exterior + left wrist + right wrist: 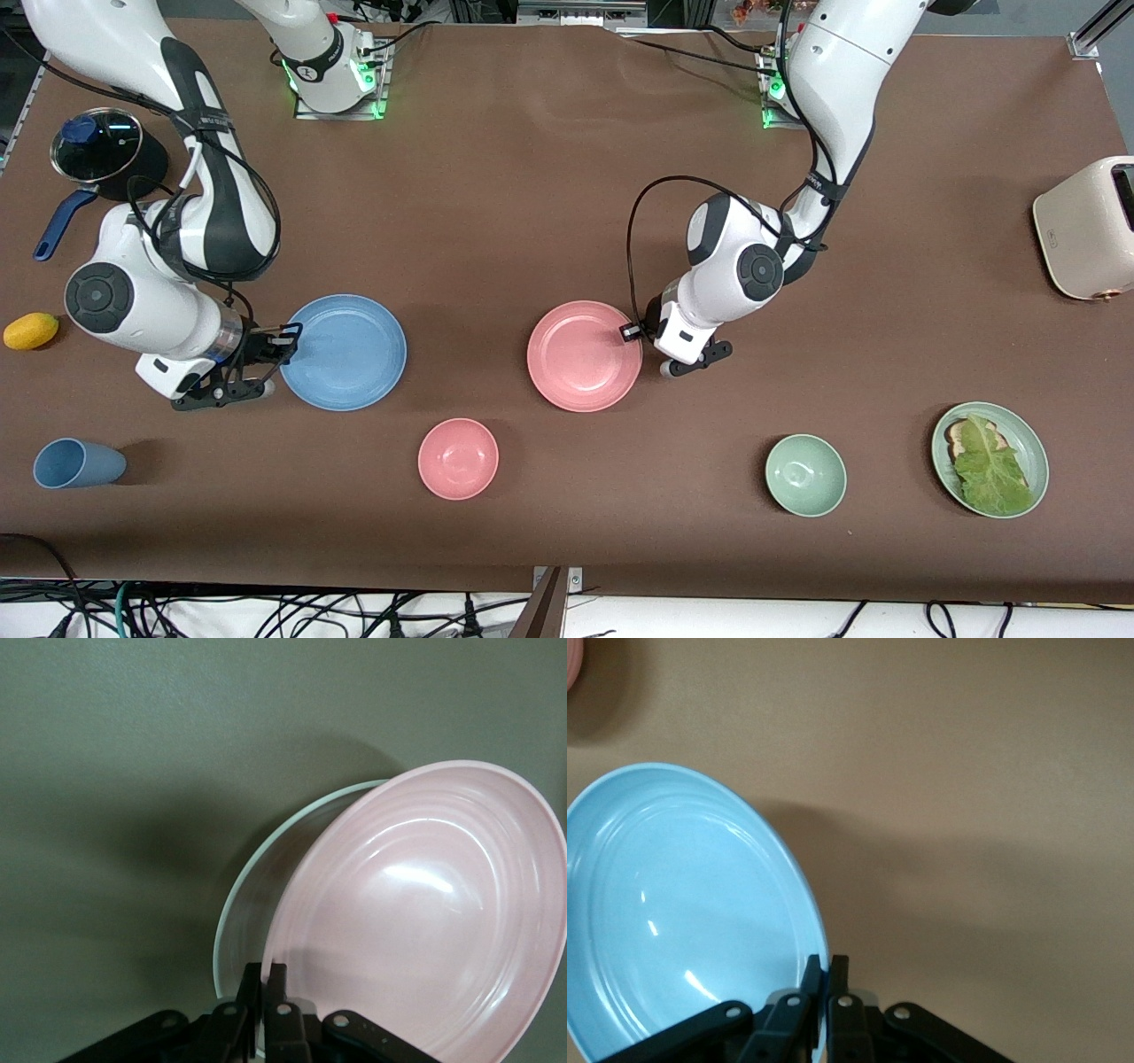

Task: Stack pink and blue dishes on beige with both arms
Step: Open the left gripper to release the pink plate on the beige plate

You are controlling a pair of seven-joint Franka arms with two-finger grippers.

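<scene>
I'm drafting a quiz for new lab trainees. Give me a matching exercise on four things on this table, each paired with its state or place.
Things:
1. pink plate
2. blue plate
3. blue cup
4. green plate

States:
A. lying on its side toward the right arm's end of the table
B. rim pinched by the right end effector
C. carrying lettuce
D. rim pinched by the left end effector

Pairs: 1-D, 2-B, 3-A, 4-C
</scene>
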